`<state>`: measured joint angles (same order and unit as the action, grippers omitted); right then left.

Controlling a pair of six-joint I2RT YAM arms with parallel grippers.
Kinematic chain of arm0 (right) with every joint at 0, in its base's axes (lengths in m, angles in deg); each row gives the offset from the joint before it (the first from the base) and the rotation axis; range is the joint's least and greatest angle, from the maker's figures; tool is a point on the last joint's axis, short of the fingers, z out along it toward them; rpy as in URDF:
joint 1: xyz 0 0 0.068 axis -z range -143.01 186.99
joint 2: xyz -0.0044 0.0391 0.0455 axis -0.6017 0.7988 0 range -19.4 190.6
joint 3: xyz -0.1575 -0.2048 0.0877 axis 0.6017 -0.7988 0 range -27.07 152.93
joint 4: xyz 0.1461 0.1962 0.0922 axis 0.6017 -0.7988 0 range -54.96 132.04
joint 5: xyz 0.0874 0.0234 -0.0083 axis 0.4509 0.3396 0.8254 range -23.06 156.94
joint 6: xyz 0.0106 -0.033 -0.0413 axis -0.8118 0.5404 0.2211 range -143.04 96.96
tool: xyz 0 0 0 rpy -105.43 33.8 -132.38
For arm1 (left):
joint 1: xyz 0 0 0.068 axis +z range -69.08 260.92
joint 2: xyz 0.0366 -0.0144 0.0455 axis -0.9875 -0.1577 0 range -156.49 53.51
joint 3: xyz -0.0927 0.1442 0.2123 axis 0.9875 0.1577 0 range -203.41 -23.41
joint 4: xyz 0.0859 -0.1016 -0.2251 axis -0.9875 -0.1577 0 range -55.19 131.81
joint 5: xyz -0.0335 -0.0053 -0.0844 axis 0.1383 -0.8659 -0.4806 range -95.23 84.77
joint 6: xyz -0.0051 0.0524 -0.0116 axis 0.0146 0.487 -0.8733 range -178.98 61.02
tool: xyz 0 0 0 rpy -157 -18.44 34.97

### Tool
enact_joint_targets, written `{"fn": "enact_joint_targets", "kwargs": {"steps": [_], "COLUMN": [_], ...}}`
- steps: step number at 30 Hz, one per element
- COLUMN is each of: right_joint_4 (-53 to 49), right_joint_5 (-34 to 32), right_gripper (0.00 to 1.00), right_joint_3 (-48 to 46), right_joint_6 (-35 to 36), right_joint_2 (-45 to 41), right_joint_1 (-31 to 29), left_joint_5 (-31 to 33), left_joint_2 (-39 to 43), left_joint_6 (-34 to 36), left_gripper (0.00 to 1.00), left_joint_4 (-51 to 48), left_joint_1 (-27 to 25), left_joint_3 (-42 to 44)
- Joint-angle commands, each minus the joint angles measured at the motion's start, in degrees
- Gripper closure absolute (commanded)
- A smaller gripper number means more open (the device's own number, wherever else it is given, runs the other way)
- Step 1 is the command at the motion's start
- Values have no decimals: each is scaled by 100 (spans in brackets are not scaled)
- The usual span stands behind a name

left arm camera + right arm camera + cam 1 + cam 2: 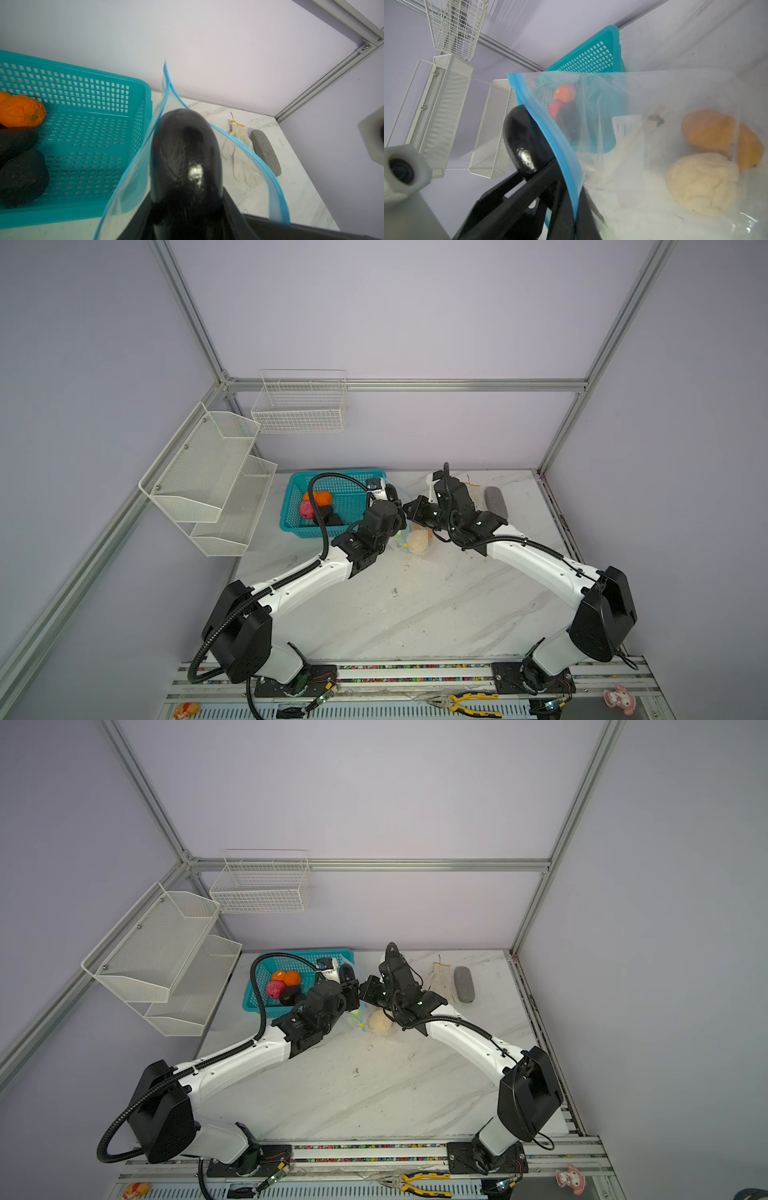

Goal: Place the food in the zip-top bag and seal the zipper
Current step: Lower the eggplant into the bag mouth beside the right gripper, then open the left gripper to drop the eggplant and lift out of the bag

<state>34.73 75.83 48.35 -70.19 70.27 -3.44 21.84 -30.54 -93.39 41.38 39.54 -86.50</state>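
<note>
our left claw (pixel 187 216) grasps the glossy dark eggplant (pixel 185 149) at the mouth of the clear crinkly zip-top bag (pixel 654 99), right of the teal mesh basket (pixel 83 104); our right claw (pixel 574 209) is clenched on its light-blue zipper strip (pixel 550 133). should that slip, the eggplant may drop outside.

Eggplant (pixel 185 149) btwn bag (pixel 134 166) edges

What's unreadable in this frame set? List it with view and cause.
- Left end effector fingertips: the eggplant covers them in the left wrist view, its own wrist in both top views.
- Label text on the zip-top bag: blurred in the right wrist view.
- Food count in the teal basket: the left arm covers part in both top views; the left wrist view's edge cuts it off.
</note>
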Motion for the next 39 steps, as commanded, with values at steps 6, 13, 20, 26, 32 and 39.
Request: {"fn": "enact_joint_targets", "kwargs": {"steps": [6,13,20,26,32,39], "right_joint_4": [205,204,252,253,216,211], "right_joint_5": [13,-31,-28,-18,-41,-128], "right_gripper": [100,100,100,100,100,100], "right_joint_3": [122,98,96,117,172,-15], "right_joint_6": [12,30,67,90,58,65], "right_joint_2": [-178,-158,-124,-161,-185,-314], "right_joint_1": [8,8,8,8,8,8], "left_joint_5": [89,82,245,321,228,-222], "left_joint_2": [130,250,539,452,585,1212], "left_joint_6": [334,479,615,708,770,498], "left_gripper": [38,34,49,61,56,43], "left_joint_4": [240,283,402,704,500,-1021], "left_joint_1": [-47,-53,-52,-53,-63,126], "left_joint_3": [174,222,343,349,168,-118]}}
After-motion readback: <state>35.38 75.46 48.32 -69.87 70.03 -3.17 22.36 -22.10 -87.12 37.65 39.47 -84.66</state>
